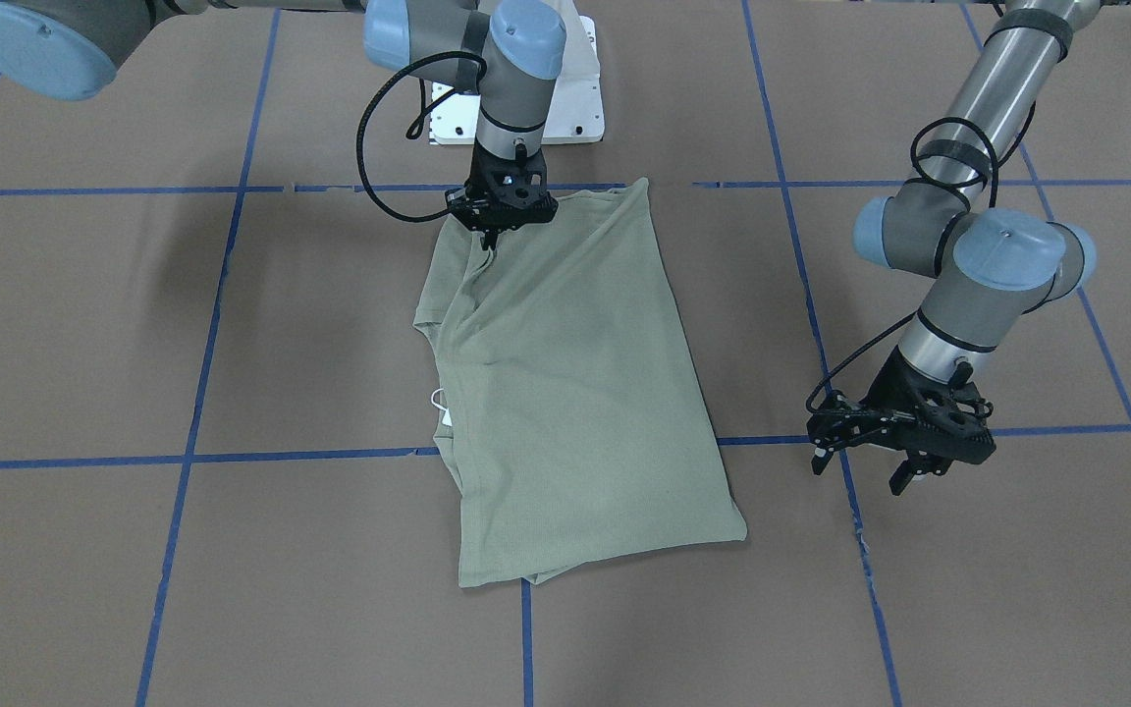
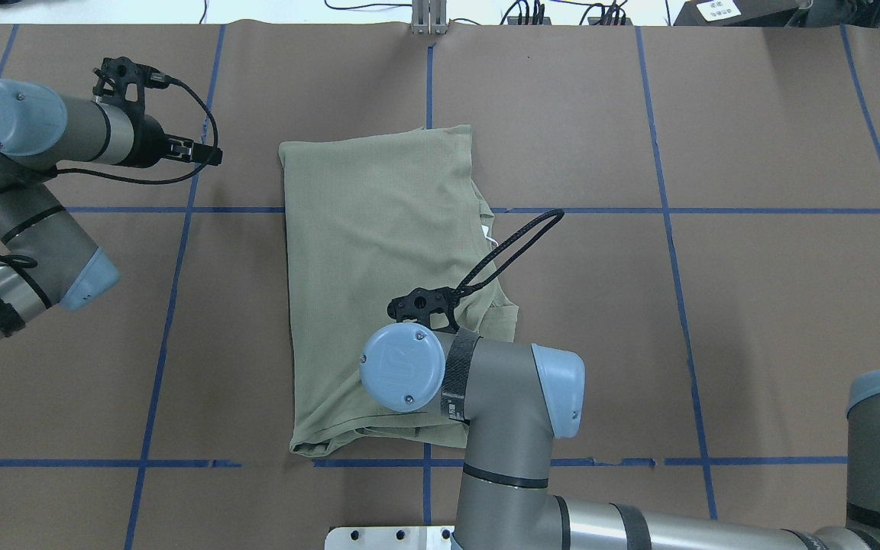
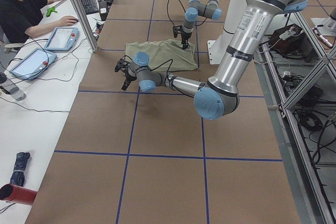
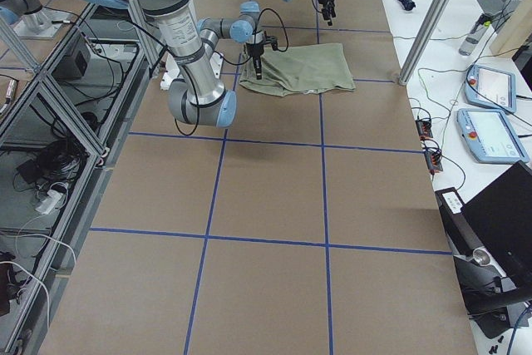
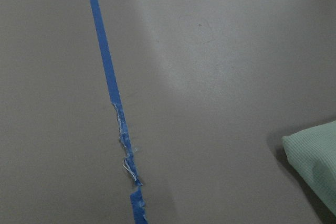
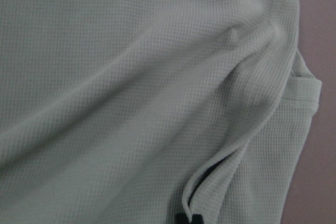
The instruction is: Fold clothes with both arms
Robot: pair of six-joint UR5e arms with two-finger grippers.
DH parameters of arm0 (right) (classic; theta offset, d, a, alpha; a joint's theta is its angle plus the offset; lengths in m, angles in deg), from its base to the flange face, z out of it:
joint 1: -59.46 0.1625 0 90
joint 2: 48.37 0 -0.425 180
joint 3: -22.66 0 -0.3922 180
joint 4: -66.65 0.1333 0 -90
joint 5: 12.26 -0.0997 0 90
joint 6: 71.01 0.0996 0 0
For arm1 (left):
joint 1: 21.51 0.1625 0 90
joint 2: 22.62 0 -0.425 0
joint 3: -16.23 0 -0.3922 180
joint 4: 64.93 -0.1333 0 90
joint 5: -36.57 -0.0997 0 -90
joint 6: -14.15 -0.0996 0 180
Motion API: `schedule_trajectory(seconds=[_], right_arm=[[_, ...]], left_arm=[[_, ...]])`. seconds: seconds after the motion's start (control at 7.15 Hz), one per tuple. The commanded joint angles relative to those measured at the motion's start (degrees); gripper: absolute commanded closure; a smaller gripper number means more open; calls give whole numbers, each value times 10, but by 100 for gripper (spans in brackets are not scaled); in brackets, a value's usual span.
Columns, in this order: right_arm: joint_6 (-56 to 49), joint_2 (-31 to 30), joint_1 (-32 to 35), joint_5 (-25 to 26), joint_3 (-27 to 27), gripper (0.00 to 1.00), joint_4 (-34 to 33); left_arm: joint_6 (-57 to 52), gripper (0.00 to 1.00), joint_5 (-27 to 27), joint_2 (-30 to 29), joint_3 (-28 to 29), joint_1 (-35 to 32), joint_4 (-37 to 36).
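Pinching the folded shirt's [image 1: 575, 393] edge nearest the base [image 1: 577, 103], right gripper [image 1: 491, 239] clenched on fabric, shirt flat at mid-table, left gripper [image 1: 861, 471] spread open over bare table [image 1: 997, 609], well apart from shirt.

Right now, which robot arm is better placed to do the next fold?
Probably the right: the right gripper grips the edge of the shirt, while the left gripper hangs open beside it.

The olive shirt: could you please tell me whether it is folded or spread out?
Folded: the shirt lies as a compact rectangle, no sleeves showing, layers stacked along one end.
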Motion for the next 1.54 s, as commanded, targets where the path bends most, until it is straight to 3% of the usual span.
schedule_trajectory(seconds=[0.0,0.28,0.56,0.7,0.84,0.98,1.26,1.4], right_arm=[[2,-13,1,1,-28,100,-8],[7,-71,1,4,-86,100,-11],[8,-88,-7,21,-94,100,-11],[12,-97,-11,34,-95,73,-9],[28,-103,-18,51,-96,20,-6],[31,-105,-18,54,-115,0,-4],[33,-111,-12,51,-199,0,10],[75,-128,-10,51,-211,0,75]], left_arm=[[0,0,0,1,0,0,0],[0,0,0,1,-1,0,0],[0,0,0,0,-2,0,0],[0,0,0,0,-3,0,0],[0,0,0,0,-4,0,0],[0,0,0,0,-5,0,0],[19,0,13,0,-24,0,-3],[54,0,38,9,-59,0,-10]])
